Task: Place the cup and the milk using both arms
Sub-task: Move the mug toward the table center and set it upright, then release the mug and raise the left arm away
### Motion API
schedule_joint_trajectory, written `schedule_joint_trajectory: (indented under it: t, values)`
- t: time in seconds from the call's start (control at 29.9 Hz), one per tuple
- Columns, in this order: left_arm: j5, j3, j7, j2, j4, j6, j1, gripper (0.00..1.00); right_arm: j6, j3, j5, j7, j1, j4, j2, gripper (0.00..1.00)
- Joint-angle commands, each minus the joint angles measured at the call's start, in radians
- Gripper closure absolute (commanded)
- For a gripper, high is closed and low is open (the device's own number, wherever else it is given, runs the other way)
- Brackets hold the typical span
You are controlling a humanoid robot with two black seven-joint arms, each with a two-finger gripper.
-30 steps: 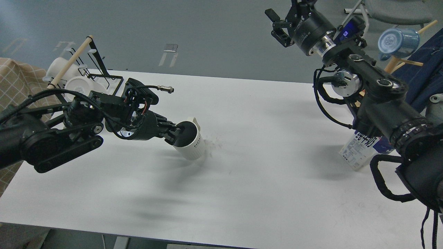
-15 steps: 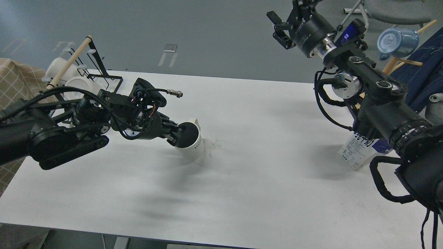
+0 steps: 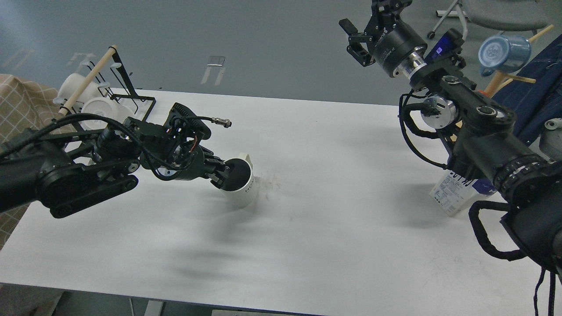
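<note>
The cup (image 3: 244, 189), an off-white lettered mug with a dark inside, is tilted at the middle left of the white table (image 3: 333, 184). Its small handle points to the back. My left gripper (image 3: 223, 172) is shut on its near rim, with one finger inside. I cannot tell whether the cup's base touches the table. The milk (image 3: 452, 195) stands at the right edge of the table, only its white lower part showing behind my right arm. My right gripper (image 3: 388, 5) is raised high at the frame's top edge, far above the carton, and its fingers are in view.
A black rack with a wooden rod holds white mugs (image 3: 97, 107) at the table's back left. A blue mug (image 3: 505, 52) hangs on a wooden peg at the top right, beside dark blue cloth (image 3: 542, 87). A checked cloth (image 3: 17, 105) lies at the left.
My left arm has turned slightly and the cup has shifted a little with it. My right arm has moved down a bit.
</note>
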Motion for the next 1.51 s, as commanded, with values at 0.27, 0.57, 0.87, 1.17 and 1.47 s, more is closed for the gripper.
schedule_joint_trajectory:
  t: [0.27, 0.57, 0.87, 1.17, 1.47]
  values:
    - [-0.017, -0.002, -0.001, 0.005, -0.001, 0.000, -0.012, 0.10, 0.000, 0.000, 0.000, 0.000, -0.006, 0.002, 0.000, 0.00]
    - [-0.123, -0.015, -0.002, 0.063, -0.017, 0.000, -0.119, 0.08, 0.000, -0.002, 0.000, 0.000, -0.008, 0.002, 0.000, 0.00]
    - [-0.425, -0.116, -0.005, 0.204, -0.053, 0.000, -0.254, 0.08, 0.000, -0.028, -0.005, 0.000, 0.001, 0.044, -0.066, 0.00]
    - [-0.705, -0.307, 0.005, 0.235, -0.010, 0.000, -0.229, 0.07, 0.000, -0.207, -0.023, -0.001, 0.085, 0.359, -0.445, 0.00]
    - [-1.228, -0.308, 0.008, 0.187, 0.013, 0.092, -0.174, 0.06, -0.004, -0.242, -0.338, -0.001, 0.072, 0.832, -0.976, 0.00]
